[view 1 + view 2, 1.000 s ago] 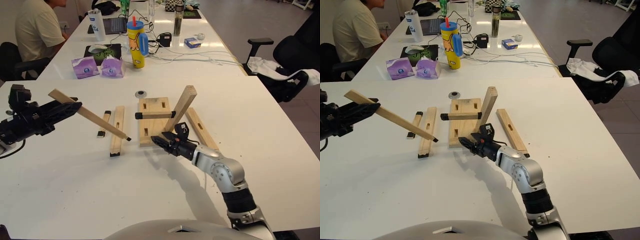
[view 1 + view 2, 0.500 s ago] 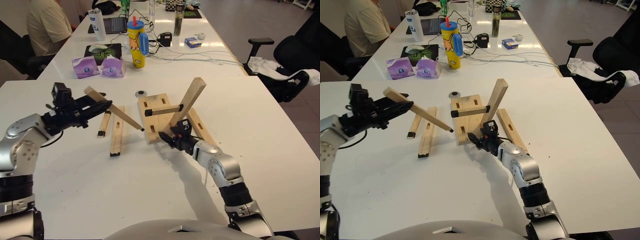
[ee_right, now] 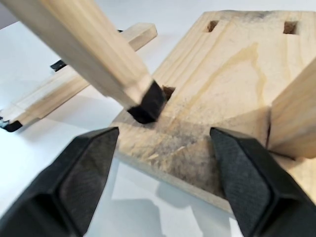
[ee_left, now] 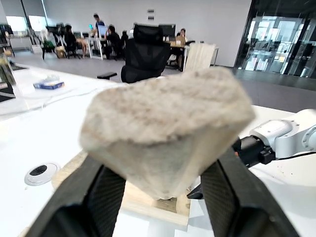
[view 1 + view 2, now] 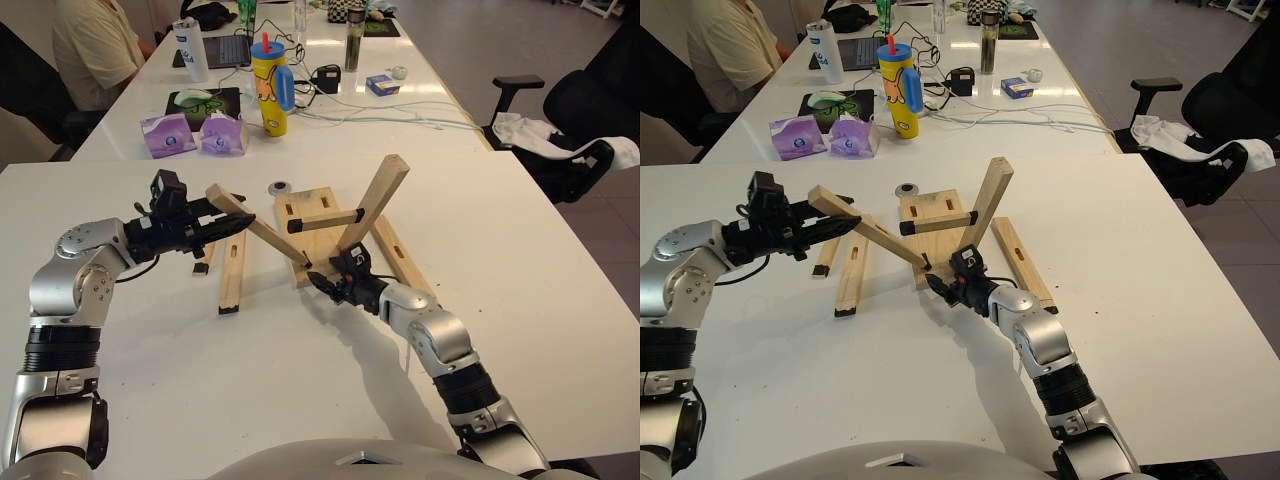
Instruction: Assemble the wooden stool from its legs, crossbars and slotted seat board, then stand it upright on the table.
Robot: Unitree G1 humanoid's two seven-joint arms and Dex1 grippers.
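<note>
The slotted seat board point(image 5: 318, 212) lies flat on the white table, with one leg point(image 5: 376, 200) standing slanted in it and a black-tipped crossbar point(image 5: 326, 219) jutting from that leg. My left gripper point(image 5: 204, 228) is shut on another wooden leg point(image 5: 262, 231), whose black tip point(image 3: 148, 101) rests at a slot near the board's near corner. My right gripper point(image 5: 335, 285) is open at the board's near edge point(image 3: 173, 168), its fingers point(image 3: 89, 168) spread on either side. The held leg's butt end point(image 4: 168, 131) sits between my left gripper's point(image 4: 168, 197) jaws.
A slotted leg point(image 5: 234, 262) and a short crossbar point(image 5: 207, 249) lie left of the board, and another leg point(image 5: 402, 256) lies to its right. A cable grommet point(image 5: 279, 187), yellow cup point(image 5: 272, 85) and tissue packs point(image 5: 170, 135) sit behind. An office chair point(image 5: 585, 110) stands right.
My left arm swung its leg rightward until the tip reached the seat board's slot. The board with its standing leg turned slightly. My right gripper stayed at the board's near edge.
</note>
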